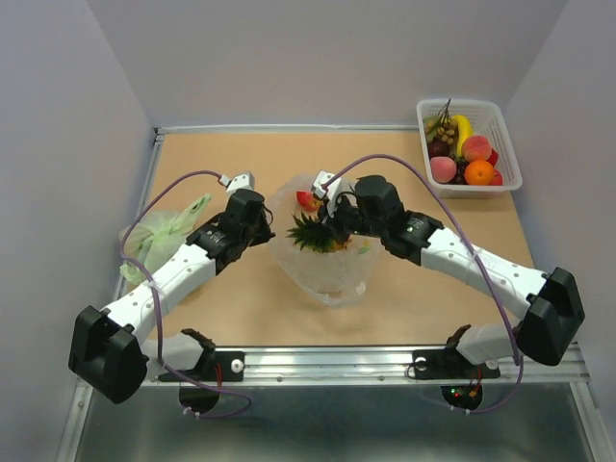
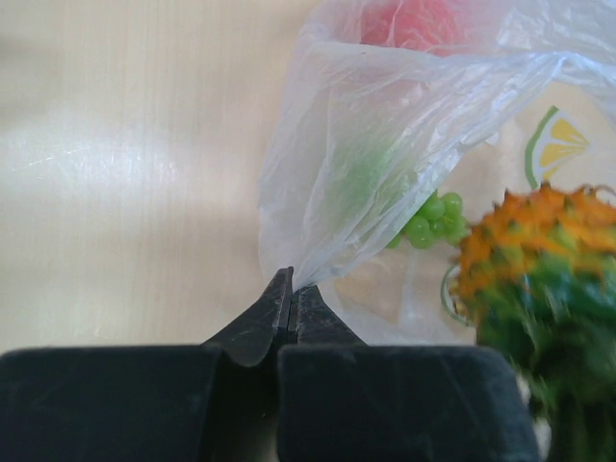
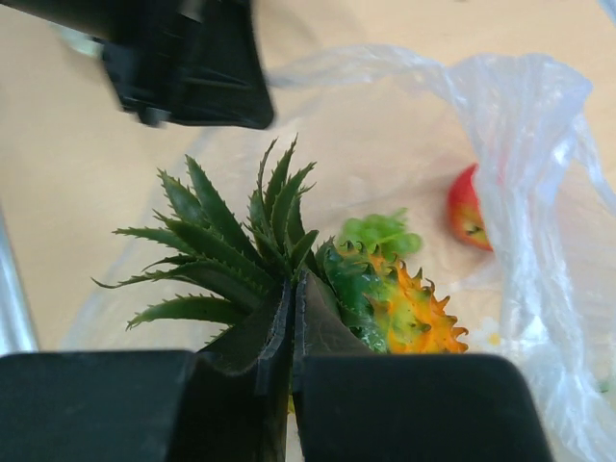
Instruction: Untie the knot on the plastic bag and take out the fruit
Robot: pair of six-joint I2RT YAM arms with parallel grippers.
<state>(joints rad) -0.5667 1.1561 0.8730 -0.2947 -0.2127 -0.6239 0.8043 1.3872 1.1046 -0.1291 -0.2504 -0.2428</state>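
Note:
The clear plastic bag (image 1: 332, 274) lies open mid-table; no knot shows. My left gripper (image 1: 270, 231) is shut on the bag's left edge, and in the left wrist view its tips (image 2: 292, 281) pinch the film (image 2: 385, 125). My right gripper (image 1: 333, 228) is shut on the green crown (image 3: 241, 241) of the small orange-yellow pineapple (image 3: 414, 313), which is over the bag (image 3: 525, 125). The pineapple also shows in the top view (image 1: 316, 234) and the left wrist view (image 2: 539, 260). A small red fruit (image 1: 308, 200) and green grapes (image 3: 380, 231) lie in the bag.
A white basket (image 1: 508, 144) at the back right holds a banana, dark grapes, peaches and an orange. A pale green bag (image 1: 162, 234) lies at the left, beside my left arm. A metal rail runs along the table's near edge.

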